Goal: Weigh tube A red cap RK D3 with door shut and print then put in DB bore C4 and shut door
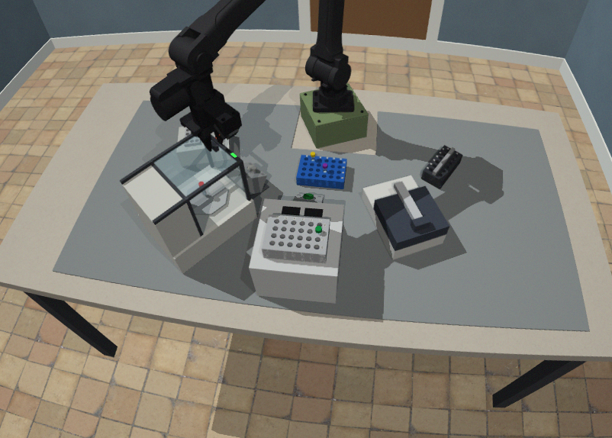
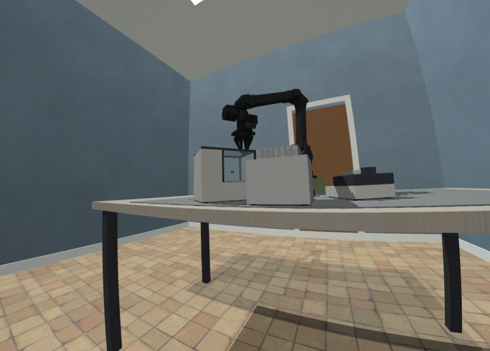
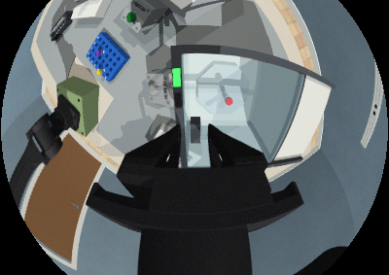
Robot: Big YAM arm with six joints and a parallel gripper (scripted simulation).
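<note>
Apparently gripper [image 1: 213, 149] [image 2: 243, 149] [image 3: 194, 128] parted, holding nothing — dry block [image 1: 190, 149] partly hidden behind glass.

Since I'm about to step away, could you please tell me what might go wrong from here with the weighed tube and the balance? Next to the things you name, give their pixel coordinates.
Two things, in my judgement. The jaws [image 1: 213, 147] [image 2: 243, 148] hang low over the shut glass door [image 1: 180, 166] [image 3: 194, 68], so coming down off-line could knock it or shove the balance [image 1: 153, 201] [image 2: 209, 173] [image 3: 303, 117], which isn't fixed down. And tube A [image 1: 201, 183] [image 2: 232, 172] [image 3: 229, 101] stands upright unsupported inside, so such a jolt might topple it.
</note>
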